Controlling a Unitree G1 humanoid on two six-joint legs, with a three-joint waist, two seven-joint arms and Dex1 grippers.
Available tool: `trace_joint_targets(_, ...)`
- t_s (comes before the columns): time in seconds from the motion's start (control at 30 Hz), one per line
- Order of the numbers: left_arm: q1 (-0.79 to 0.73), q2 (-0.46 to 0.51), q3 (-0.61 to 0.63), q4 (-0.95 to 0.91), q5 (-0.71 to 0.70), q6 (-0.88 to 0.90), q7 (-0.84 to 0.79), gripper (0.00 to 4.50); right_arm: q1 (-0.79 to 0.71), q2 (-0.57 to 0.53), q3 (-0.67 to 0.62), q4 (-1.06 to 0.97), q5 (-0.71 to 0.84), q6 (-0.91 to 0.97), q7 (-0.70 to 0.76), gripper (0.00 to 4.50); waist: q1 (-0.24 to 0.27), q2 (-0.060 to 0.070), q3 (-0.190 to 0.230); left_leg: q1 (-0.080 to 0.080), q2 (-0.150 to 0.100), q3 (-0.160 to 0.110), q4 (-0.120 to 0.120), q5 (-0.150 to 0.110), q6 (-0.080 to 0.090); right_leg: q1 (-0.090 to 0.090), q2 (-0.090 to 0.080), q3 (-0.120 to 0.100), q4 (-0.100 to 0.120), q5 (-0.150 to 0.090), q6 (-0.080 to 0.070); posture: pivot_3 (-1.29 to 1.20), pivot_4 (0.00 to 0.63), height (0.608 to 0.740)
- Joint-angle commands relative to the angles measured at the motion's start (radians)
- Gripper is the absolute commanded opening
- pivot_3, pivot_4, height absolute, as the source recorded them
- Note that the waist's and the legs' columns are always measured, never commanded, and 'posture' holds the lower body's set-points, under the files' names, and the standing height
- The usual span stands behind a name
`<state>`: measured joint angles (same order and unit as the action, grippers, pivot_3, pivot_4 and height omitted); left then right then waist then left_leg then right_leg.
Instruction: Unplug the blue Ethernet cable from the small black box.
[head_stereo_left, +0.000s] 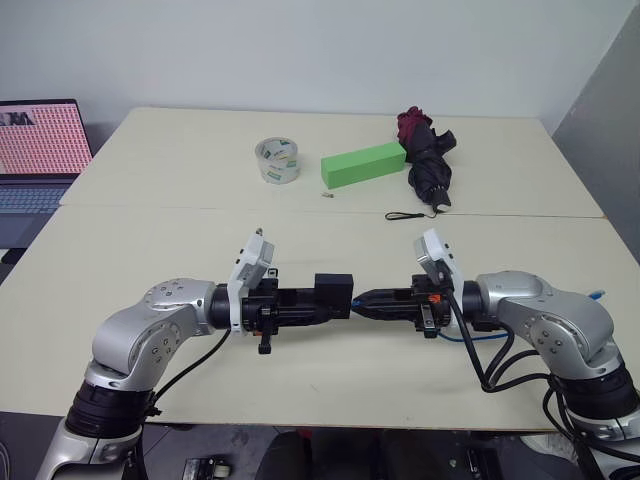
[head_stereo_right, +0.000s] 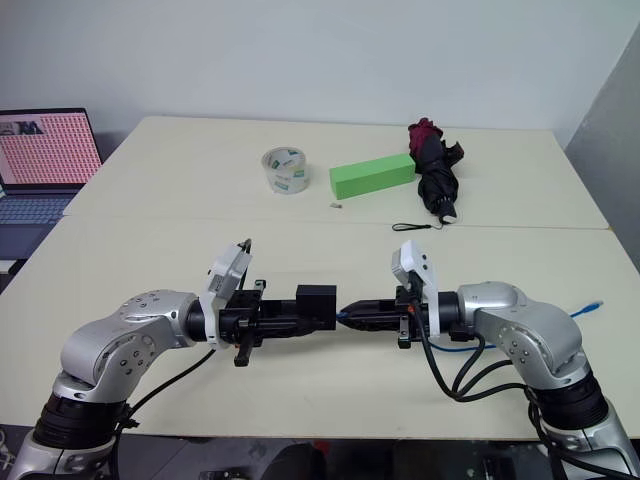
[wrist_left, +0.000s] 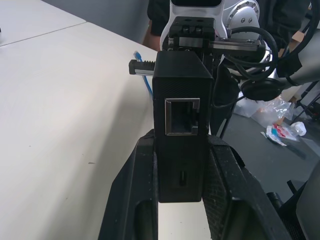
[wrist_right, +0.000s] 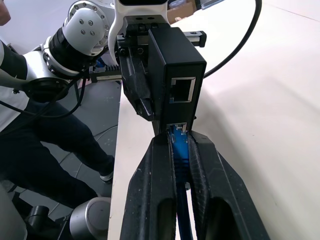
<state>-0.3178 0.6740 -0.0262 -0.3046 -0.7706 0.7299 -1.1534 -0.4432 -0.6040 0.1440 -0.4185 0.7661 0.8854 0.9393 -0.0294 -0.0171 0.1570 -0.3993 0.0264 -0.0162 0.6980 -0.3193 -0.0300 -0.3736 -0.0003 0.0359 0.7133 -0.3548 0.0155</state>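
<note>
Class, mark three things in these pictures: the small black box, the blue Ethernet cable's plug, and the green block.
small black box (wrist_left: 181, 115): left wrist view, its face with the empty port.
blue Ethernet cable (wrist_right: 178, 141): right wrist view, its plug at the box.
green block (head_stereo_left: 362, 164): left eye view, its top face.

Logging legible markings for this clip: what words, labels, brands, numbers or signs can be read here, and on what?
Nothing here can be read.
tape roll: green printing on its label, too small to read.
laptop: the screen shows a pink patterned page with a dark header, no legible characters.
small black box: no marking visible on its faces.
</note>
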Motion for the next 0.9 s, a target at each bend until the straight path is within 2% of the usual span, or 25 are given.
trace_joint_targets(0.03, 0.014, 0.031, 0.013, -0.012, 0.013, -0.028, -0.025, 0.77, -0.017, -0.039, -0.006, -0.007, -0.015, -0.021, 0.034, 0.08, 0.0, 0.0, 0.0, 0.0, 0.0, 0.0, 0.0, 0.0, 0.0, 0.0, 0.0, 0.0, 0.0, 0.0, 0.0, 0.0, 0.15, 0.74)
trace_joint_targets(0.23, 0.03, 0.077, 0.041, 0.023, 0.04, -0.059, -0.039, 0.77, -0.004, -0.085, -0.021, 0.006, -0.028, -0.035, 0.056, 0.06, 0.0, 0.0, 0.0, 0.0, 0.0, 0.0, 0.0, 0.0, 0.0, 0.0, 0.0, 0.0, 0.0, 0.0, 0.0, 0.0, 0.15, 0.74)
trace_joint_targets(0.4, 0.039, 0.093, 0.048, 0.027, 0.052, -0.071, -0.041, 0.77, -0.005, -0.076, -0.02, 0.031, -0.061, -0.065, 0.041, 0.06, 0.0, 0.0, 0.0, 0.0, 0.0, 0.0, 0.0, 0.0, 0.0, 0.0, 0.0, 0.0, -0.001, 0.0, 0.0, 0.0, 0.15, 0.74)
trace_joint_targets(0.53, 0.059, 0.082, 0.071, 0.043, 0.083, -0.09, 0.009, 0.77, -0.112, 0.079, 0.036, 0.314, -0.358, -0.319, -0.206, 0.06, -0.004, 0.0, 0.0, 0.0, 0.0, 0.0, 0.0, 0.0, 0.0, 0.0, 0.0, 0.0, 0.0, 0.0, 0.0, 0.0, 0.15, 0.74)
trace_joint_targets(0.63, 0.066, 0.062, 0.068, 0.048, 0.109, -0.112, 0.047, 0.77, -0.19, 0.169, 0.05, 0.532, -0.506, -0.472, -0.339, 0.06, -0.005, 0.001, 0.001, 0.001, 0.0, 0.001, -0.001, 0.001, -0.002, -0.002, 0.0, 0.001, 0.001, 0.0, 0.0, 0.0, 0.15, 0.74)
trace_joint_targets(0.7, 0.069, 0.051, 0.061, 0.045, 0.123, -0.124, 0.063, 0.77, -0.237, 0.219, 0.054, 0.67, -0.578, -0.551, -0.403, 0.76, -0.005, 0.001, 0.001, 0.0, 0.001, 0.002, -0.001, 0.002, -0.003, -0.002, 0.0, 0.001, 0.001, 0.0, 0.0, 0.0, 0.15, 0.74)
trace_joint_targets(0.8, 0.073, 0.03, 0.049, 0.037, 0.145, -0.14, 0.087, 0.77, -0.291, 0.278, 0.046, 0.845, -0.636, -0.627, -0.45, 1.4, -0.002, 0.001, 0.001, -0.002, 0.0, 0.002, -0.001, 0.002, -0.003, -0.005, 0.0, 0.001, 0.001, 0.0, 0.0, 0.0, 0.15, 0.74)
trace_joint_targets(0.9, 0.084, 0.006, 0.052, 0.03, 0.163, -0.159, 0.123, 0.77, -0.303, 0.292, 0.029, 0.879, -0.648, -0.657, -0.44, 2.14, -0.004, 0.001, 0.001, -0.002, 0.0, 0.004, -0.001, 0.002, -0.003, -0.005, -0.001, 0.002, 0.001, 0.0, 0.0, 0.0, 0.15, 0.74)
